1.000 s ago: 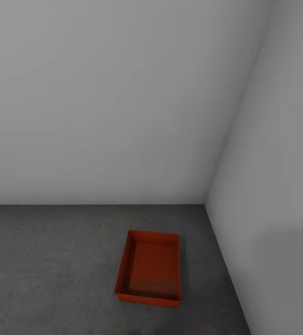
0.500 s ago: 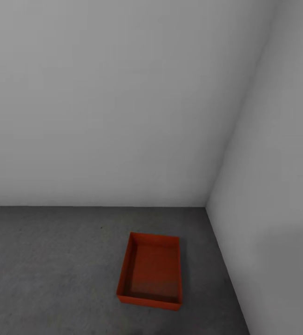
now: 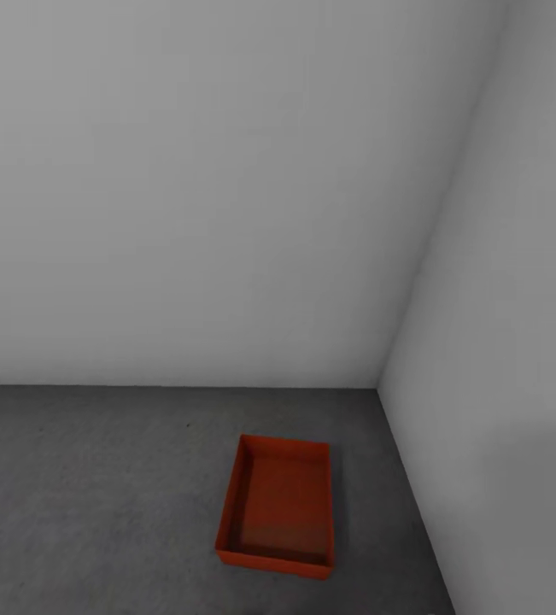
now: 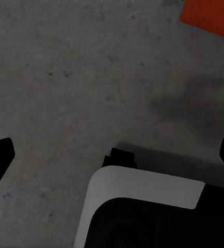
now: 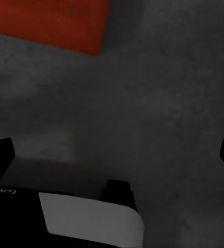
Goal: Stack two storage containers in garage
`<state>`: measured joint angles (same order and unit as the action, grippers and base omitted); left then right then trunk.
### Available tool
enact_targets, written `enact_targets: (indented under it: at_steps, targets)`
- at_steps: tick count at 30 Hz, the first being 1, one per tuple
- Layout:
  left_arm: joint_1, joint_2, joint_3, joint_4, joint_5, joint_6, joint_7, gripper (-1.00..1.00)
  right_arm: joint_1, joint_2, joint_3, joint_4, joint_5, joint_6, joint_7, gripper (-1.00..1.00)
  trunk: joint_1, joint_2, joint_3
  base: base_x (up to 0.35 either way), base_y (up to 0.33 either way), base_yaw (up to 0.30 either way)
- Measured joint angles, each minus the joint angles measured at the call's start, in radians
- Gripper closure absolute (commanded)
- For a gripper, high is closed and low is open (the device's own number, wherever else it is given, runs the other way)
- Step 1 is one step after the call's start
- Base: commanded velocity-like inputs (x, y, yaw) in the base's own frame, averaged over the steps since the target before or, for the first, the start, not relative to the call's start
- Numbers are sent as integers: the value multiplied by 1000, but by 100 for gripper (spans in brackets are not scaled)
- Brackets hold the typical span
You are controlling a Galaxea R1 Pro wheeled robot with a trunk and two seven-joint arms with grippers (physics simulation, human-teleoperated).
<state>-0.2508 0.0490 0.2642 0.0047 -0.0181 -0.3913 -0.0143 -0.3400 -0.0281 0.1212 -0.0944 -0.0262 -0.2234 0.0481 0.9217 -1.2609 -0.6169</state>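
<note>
The floor (image 3: 98,495) under me looks like rough, speckled matt concrete; the orange-red storage container (image 3: 279,506) looks like smooth plastic; walls (image 3: 184,188) plain matt white.

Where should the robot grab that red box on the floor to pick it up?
Probably by a long side wall of the storage container, with one finger inside and one outside, coming down from above. It sits flat on the floor with its open top up and no lid or handles, so the thin upright rim is the only part to pinch. The left wall is freer; the white wall is close on the right.
</note>
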Motion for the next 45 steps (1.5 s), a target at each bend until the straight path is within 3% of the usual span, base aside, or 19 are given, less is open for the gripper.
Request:
enact_targets:
  at_steps: [15,25,37,40,45]
  targets:
    - [0,-2,0,0,0,0,0,-100,0,-1,2,11,6,-3,0,-100,-58,105,70,0,0,70]
    - [0,-5,0,0,0,-1,0,-100,0,0,9,11,82,-2,3,-100,-96,175,105,0,0,15]
    - [0,-8,1,0,0,4,-1,-100,0,1,9,9,91,-1,3,-100,-138,252,140,0,0,0]
    - [0,-1,1,0,0,9,-1,-100,0,0,10,9,125,-1,8,-100,-150,273,154,0,0,0]
    - [0,-1,1,0,0,8,-1,-100,0,1,8,9,136,-1,7,-100,-169,308,178,0,0,0]
